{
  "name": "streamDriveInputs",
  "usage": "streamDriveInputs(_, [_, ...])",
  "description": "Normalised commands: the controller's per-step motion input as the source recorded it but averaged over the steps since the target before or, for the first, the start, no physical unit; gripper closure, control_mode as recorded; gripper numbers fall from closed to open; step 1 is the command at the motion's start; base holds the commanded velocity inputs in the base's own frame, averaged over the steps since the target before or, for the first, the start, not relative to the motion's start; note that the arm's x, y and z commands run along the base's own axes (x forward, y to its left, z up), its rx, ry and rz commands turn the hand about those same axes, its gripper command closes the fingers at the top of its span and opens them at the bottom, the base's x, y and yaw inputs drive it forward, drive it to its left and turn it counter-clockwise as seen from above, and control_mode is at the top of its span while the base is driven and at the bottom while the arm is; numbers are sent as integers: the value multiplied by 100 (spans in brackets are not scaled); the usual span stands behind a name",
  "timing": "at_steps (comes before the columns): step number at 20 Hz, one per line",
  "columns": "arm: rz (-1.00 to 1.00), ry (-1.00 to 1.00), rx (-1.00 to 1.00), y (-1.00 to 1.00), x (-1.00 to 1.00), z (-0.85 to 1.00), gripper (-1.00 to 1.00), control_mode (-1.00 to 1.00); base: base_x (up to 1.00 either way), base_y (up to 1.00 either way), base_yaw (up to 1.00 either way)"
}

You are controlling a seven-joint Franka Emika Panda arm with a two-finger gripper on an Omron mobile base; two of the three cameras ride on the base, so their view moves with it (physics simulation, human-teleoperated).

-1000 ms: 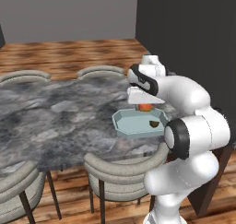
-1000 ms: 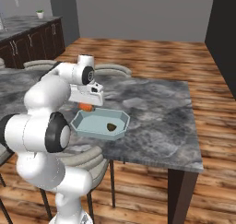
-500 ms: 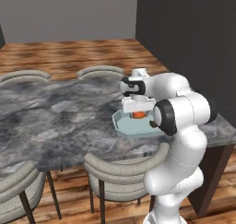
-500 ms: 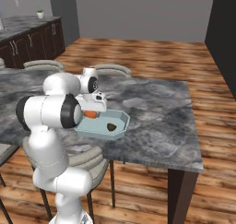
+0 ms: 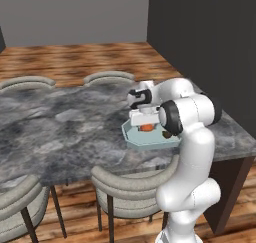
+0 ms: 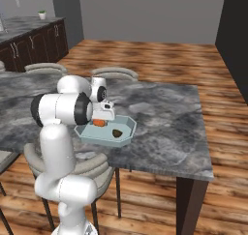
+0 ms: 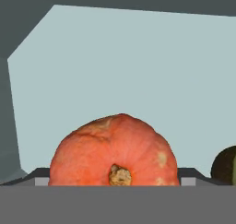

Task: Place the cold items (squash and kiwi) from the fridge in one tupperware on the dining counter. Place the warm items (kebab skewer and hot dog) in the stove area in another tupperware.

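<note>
A pale blue tupperware (image 6: pixel 127 135) sits on the dark marble dining counter (image 6: pixel 164 108). My gripper (image 6: pixel 102 118) is lowered into its left part and shut on the orange squash (image 6: pixel 99 123), which rests at or just above the floor of the tupperware (image 7: pixel 124 57). In the hand view the squash (image 7: pixel 115 144) sits stem-forward between the two fingertips (image 7: pixel 42 174). The dark brown kiwi (image 6: pixel 116 132) lies in the same container beside it, and the kiwi (image 7: pixel 227 165) shows at the right edge. In the left base view the squash (image 5: pixel 146 128) is partly hidden by my arm.
Grey upholstered chairs stand along the near side (image 5: pixel 132 184) and far side (image 5: pixel 107 78) of the counter. The counter's end edge (image 6: pixel 206 161) drops to the wooden floor on the right. A tall dark wall (image 5: pixel 210 37) rises beyond it.
The arm has swung down and lowered the gripper with the squash from above the tupperware into it, next to the kiwi.
</note>
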Motion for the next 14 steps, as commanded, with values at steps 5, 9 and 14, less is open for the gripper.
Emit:
streamDriveInputs(5, [0, 0, 0, 0, 26, -44, 100, -100, 0, 0, 0])
streamDriveInputs(9, [0, 0, 0, 7, 8, -44, -100, -100, 0, 0, 0])
streamDriveInputs(14, [0, -5, 0, 2, -9, -18, -100, -100, 0, 0, 0])
